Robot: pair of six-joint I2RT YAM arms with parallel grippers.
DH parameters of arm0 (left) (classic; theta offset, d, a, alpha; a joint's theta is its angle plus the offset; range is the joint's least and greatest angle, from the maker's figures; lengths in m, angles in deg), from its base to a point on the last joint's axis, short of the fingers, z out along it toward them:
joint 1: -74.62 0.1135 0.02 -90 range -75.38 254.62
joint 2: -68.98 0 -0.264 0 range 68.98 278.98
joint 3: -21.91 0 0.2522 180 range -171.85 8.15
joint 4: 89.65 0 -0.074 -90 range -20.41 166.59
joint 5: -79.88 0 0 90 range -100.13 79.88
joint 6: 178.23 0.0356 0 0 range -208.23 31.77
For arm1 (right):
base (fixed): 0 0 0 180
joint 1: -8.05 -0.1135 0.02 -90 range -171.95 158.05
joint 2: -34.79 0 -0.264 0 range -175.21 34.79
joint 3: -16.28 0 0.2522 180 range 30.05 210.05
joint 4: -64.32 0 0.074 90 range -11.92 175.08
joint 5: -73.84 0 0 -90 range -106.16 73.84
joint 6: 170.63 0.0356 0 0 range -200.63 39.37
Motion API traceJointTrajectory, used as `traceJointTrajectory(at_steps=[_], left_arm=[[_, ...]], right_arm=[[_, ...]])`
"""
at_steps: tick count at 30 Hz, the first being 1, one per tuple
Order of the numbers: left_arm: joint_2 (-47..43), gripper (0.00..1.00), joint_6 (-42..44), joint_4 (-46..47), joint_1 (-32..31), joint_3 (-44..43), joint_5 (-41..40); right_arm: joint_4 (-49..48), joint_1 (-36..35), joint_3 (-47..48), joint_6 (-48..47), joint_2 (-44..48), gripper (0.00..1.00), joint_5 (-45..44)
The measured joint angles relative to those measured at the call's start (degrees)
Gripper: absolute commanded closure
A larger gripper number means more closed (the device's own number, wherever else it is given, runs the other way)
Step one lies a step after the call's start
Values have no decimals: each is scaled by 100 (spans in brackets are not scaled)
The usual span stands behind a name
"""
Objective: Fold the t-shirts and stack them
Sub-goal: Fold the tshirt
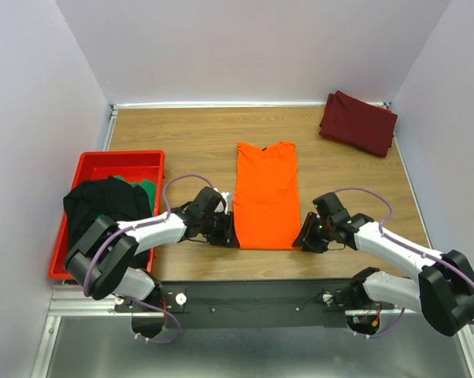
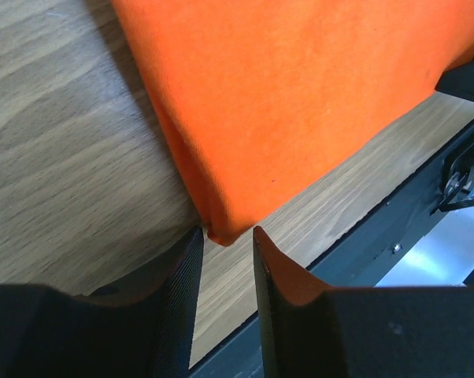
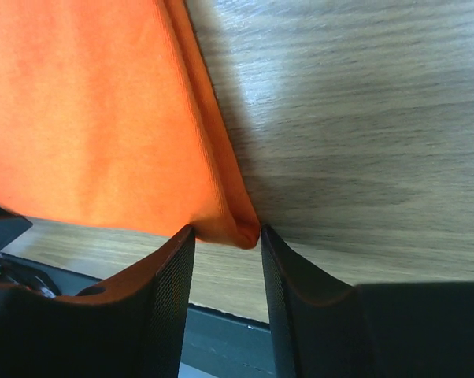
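Top external: black t-shirt (image 1: 103, 203), green t-shirt (image 1: 148, 191) in red bin (image 1: 119, 155); left hand (image 1: 233, 239), right hand (image 1: 300, 242) unclenched astride orange t-shirt (image 1: 266, 197) corners.

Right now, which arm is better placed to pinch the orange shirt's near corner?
Right, marginally: a corner tip of the orange shirt spans the open right claw's mouth; the left claw has a narrower tip between its fingers.

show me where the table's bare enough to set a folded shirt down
Bare wood lies between the red bin and the orange shirt, along the far edge behind its collar, and right of it, nearer than the maroon shirt. Crowded: the near edge, where the left gripper and right gripper flank the orange shirt's bottom corners.
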Motion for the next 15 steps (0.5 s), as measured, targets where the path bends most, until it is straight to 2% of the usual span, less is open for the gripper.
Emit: traceJointTrajectory(at_steps=[8,9,13,15], left_arm=[[57,62,-81,-2,-57,0,-28],[61,62,-94,4,-76,-2,-31],[105,65,-146,48,-155,-2,-31],[127,66,-179,76,-177,-9,-33]], right_arm=[[-94,0,0,4,-46,54,0],[-101,0,0,4,-55,57,2],[-140,0,-11,13,-72,58,2],[-162,0,-15,11,-72,64,0]])
